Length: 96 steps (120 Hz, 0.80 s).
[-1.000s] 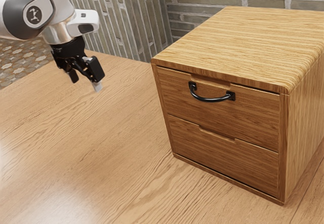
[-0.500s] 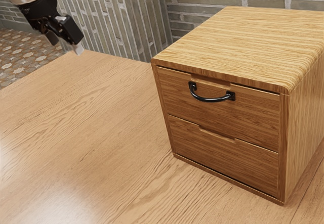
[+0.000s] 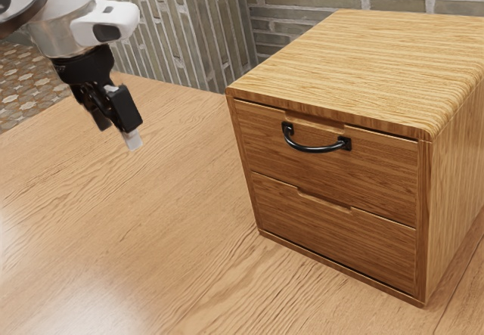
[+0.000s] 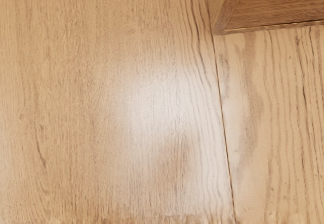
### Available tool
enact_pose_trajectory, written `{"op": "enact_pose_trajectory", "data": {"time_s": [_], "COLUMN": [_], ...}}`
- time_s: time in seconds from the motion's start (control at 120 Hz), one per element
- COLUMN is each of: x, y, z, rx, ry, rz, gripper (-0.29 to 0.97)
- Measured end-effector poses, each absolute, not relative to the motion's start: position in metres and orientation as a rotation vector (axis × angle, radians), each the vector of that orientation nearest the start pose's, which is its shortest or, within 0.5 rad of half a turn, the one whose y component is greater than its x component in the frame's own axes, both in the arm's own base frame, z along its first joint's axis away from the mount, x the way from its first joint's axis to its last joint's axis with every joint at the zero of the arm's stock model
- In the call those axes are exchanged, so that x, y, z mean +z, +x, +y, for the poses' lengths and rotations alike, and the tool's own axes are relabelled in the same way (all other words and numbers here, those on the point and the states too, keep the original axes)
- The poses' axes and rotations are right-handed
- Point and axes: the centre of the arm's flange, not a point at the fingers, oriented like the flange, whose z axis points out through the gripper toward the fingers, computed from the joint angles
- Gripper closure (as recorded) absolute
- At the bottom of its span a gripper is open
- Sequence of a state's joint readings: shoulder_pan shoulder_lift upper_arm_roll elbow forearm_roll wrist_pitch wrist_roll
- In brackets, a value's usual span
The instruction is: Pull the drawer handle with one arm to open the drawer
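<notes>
A wooden cabinet (image 3: 363, 70) stands on the table at the exterior view's right, with two drawers in its front. The top drawer (image 3: 333, 165) carries a black curved handle (image 3: 316, 144) and sits flush with the front, shut. My gripper (image 3: 119, 132) hangs above the table well to the left of the cabinet, open, with nothing between its fingers. It points down toward the tabletop. In the wrist view a bottom corner of the cabinet (image 4: 263, 4) shows beyond the bare table under my hand.
The lower drawer (image 3: 333, 233) has a small wooden grip and is also shut. The wooden table (image 3: 151, 229) stretches wide between my hand and the cabinet. A brick wall (image 3: 302, 2) and slatted panels stand behind.
Half a second ago my hand was high at the exterior view's upper left. It has since dropped and moved right, ending a little left of where it was one second ago. The drawers have not moved.
</notes>
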State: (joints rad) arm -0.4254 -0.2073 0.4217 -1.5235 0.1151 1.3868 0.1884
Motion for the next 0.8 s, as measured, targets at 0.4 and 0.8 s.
{"op": "enact_pose_trajectory", "data": {"time_s": [0.4, 0.8], "x": [0.674, 0.685], "y": [0.452, 0.475], "z": [-0.014, -0.108], "rx": [-0.152, -0.676], "ry": [-2.799, -2.187], "rz": [1.335, 1.996], "gripper": [0.00, 0.00]}}
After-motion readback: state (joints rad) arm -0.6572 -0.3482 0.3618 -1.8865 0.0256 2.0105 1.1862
